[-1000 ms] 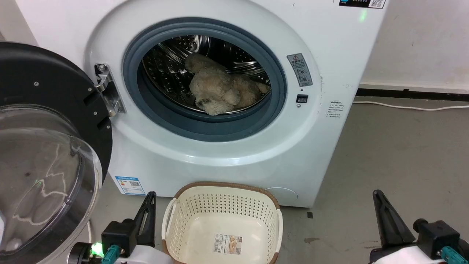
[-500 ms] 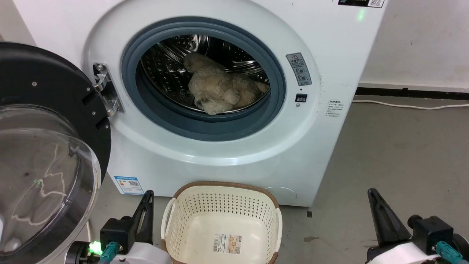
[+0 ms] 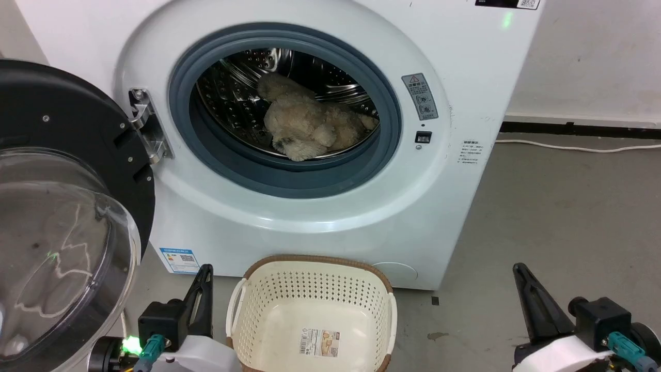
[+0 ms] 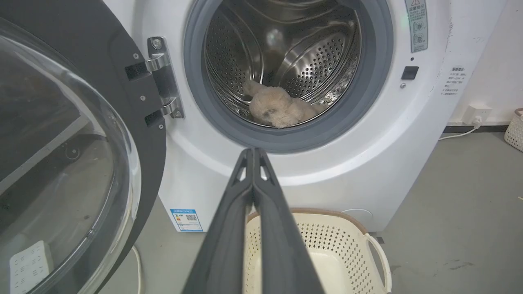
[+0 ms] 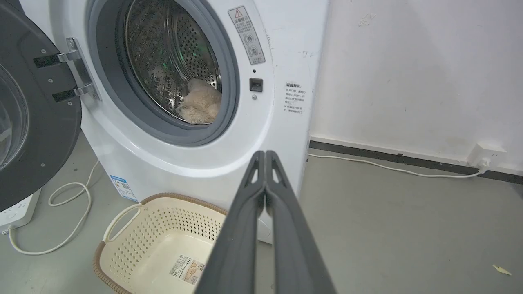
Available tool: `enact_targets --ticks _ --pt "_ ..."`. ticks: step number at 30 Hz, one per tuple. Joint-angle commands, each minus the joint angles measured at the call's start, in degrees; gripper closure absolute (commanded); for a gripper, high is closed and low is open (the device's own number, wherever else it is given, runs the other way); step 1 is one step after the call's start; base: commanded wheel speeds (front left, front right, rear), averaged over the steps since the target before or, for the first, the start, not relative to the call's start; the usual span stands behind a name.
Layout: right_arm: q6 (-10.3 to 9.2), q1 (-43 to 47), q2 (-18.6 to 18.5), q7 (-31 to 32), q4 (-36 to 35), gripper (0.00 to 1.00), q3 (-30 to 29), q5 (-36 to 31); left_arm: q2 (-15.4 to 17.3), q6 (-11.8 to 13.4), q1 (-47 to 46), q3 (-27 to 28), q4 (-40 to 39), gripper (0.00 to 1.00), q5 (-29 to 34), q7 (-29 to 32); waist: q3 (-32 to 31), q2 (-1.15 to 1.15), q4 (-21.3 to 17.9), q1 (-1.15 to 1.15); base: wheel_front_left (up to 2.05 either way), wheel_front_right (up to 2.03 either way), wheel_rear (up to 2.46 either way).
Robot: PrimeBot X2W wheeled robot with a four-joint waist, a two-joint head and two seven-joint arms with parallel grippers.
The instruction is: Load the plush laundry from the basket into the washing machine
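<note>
The plush laundry (image 3: 310, 129) lay inside the washing machine (image 3: 320, 227), the basket (image 3: 315, 260) seemingly empty. Our left gripper (image 4: 253, 152) and right gripper (image 5: 265, 154) were closed on nothing. We judged loading done; swinging the door (image 3: 62, 113) shut might follow.

One washing machine (image 3: 310, 227), one door (image 3: 77, 119), one plush laundry (image 3: 304, 129). One basket (image 3: 310, 289) in front, plus the edge of a second basket (image 4: 515, 130) by the wall. Two grippers: left gripper (image 3: 206, 269), right gripper (image 3: 518, 268).
</note>
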Motion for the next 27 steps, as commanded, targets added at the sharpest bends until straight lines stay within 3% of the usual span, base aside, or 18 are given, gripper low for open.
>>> enact_targets --ticks 1,27 --pt "0.03 -1.0 0.2 0.4 0.1 1.0 0.1 -0.6 -0.3 0.2 -0.7 0.3 -0.4 1.0 0.5 0.5 0.0 0.0 0.0 0.0 0.0 0.0 0.0" --pt "0.04 -2.6 0.3 3.5 0.6 1.0 0.5 -2.4 -0.7 0.6 -1.2 1.7 -1.5 1.0 1.4 3.5 0.3 0.0 -0.4 0.0 0.0 0.0 0.0"
